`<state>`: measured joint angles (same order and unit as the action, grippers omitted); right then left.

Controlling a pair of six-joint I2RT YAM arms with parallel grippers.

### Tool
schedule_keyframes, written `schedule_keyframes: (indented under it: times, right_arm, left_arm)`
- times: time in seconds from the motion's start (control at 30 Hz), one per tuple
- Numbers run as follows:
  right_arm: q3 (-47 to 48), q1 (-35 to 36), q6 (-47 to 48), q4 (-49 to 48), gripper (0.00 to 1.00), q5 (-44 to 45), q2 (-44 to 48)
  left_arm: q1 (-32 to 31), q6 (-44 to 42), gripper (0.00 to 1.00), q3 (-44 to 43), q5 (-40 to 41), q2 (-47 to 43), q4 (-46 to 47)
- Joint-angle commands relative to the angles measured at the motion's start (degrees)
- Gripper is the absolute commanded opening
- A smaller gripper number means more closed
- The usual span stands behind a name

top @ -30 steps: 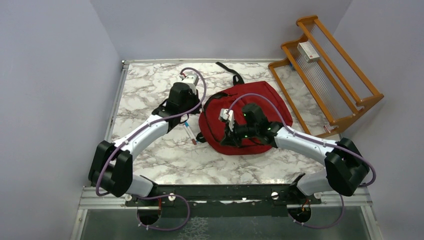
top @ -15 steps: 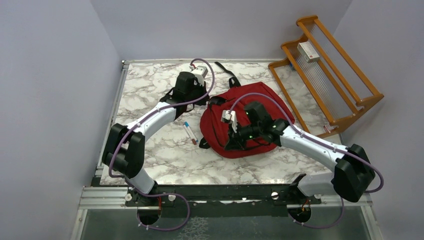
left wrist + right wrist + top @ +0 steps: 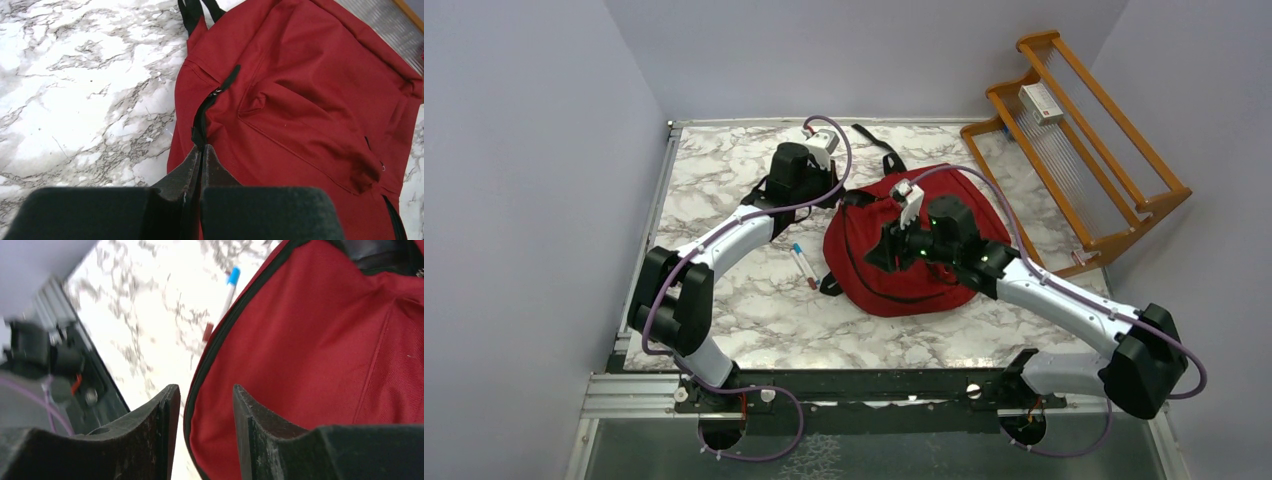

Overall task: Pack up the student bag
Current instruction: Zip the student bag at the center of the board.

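Red fabric student bag (image 3: 310, 100) looks limp, light; left gripper (image 3: 201, 148) pinches its zip edge (image 3: 202, 120), the likeliest hold; right gripper (image 3: 205, 389) gapes, empty.

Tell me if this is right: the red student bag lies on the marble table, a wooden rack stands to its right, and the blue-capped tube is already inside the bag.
Not quite. The blue-capped tube is not inside the red student bag; it lies on the marble table just left of the bag, as the top external view shows. The rest is right.
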<state>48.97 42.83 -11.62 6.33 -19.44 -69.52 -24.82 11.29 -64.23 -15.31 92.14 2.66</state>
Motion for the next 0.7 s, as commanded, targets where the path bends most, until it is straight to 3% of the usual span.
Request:
schedule_keyframes:
  times: [0.0,0.17,0.67]
  right_arm:
    - [1.8,0.4,-15.3,-10.1,0.48,12.6,-4.6]
    - [7.2,0.4,-21.7,-11.6,0.51,17.7,-12.6]
    - [17.0,0.4,-23.4,-10.6,0.54,21.1,-26.2]
  left_arm:
    - [0.4,0.0,0.0,0.5,-2.8,-2.0,4.2]
    - [0.4,-0.1,0.0,0.7,-2.8,-2.5,4.3]
    - [0.4,0.2,0.0,0.9,-3.7,-2.1,5.0]
